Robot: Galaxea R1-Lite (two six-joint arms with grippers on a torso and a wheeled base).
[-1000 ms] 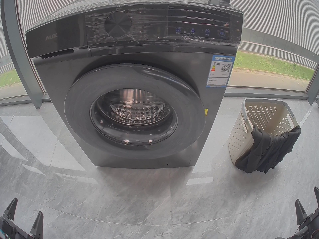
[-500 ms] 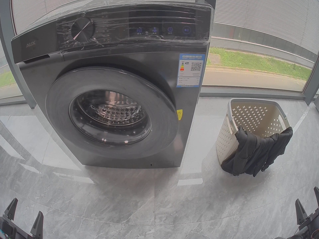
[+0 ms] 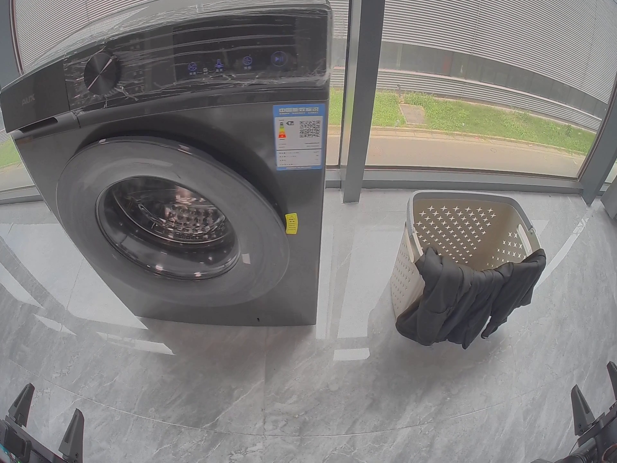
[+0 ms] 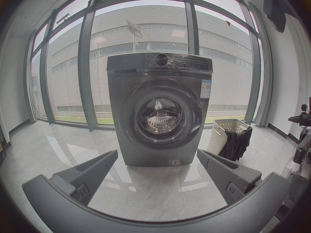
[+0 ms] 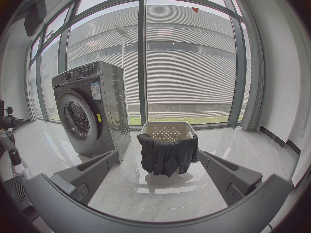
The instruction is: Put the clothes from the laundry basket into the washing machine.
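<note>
From where I sit, the washing machine (image 3: 173, 181) stands on the floor (image 3: 321, 387) ahead and to my left, its front turned toward me. The laundry basket (image 3: 472, 204) sits on the floor to its right, apart from it – a strip of floor lies between them. The clothes (image 3: 463, 294) hang over the basket's near rim and down its outer wall. Behind both runs the window (image 3: 482, 65), with a window post (image 3: 360, 85) between them. The left gripper (image 3: 53, 400) and right gripper (image 3: 592, 377) sit nearest me, well short of both.
</note>
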